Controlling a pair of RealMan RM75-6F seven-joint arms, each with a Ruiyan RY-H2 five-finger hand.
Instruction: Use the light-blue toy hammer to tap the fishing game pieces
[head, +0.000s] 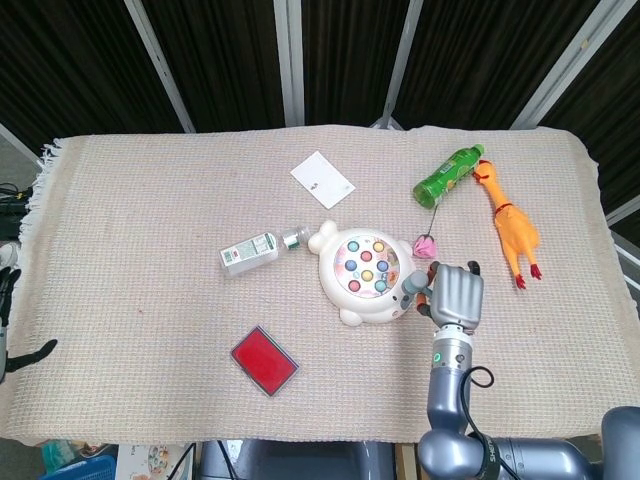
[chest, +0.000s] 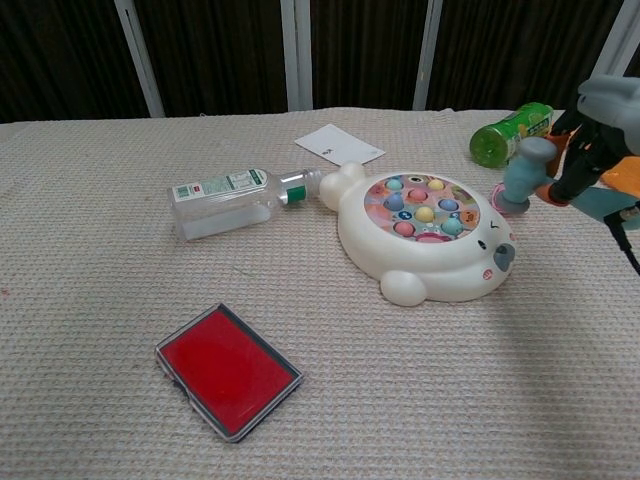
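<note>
Light-blue toy hammer (chest: 524, 172) is gripped in the robot's right hand (chest: 600, 140), its head raised above the cloth just right of the white fishing game (chest: 425, 238), whose coloured pieces (chest: 425, 213) sit in the round top. A pink flower (head: 427, 245) lies just behind the hammer. On the woven tablecloth (head: 140, 240) lie a clear bottle (chest: 225, 200), a red case (chest: 226, 369), a green bottle (head: 447, 175) and a rubber chicken (head: 510, 225).
</note>
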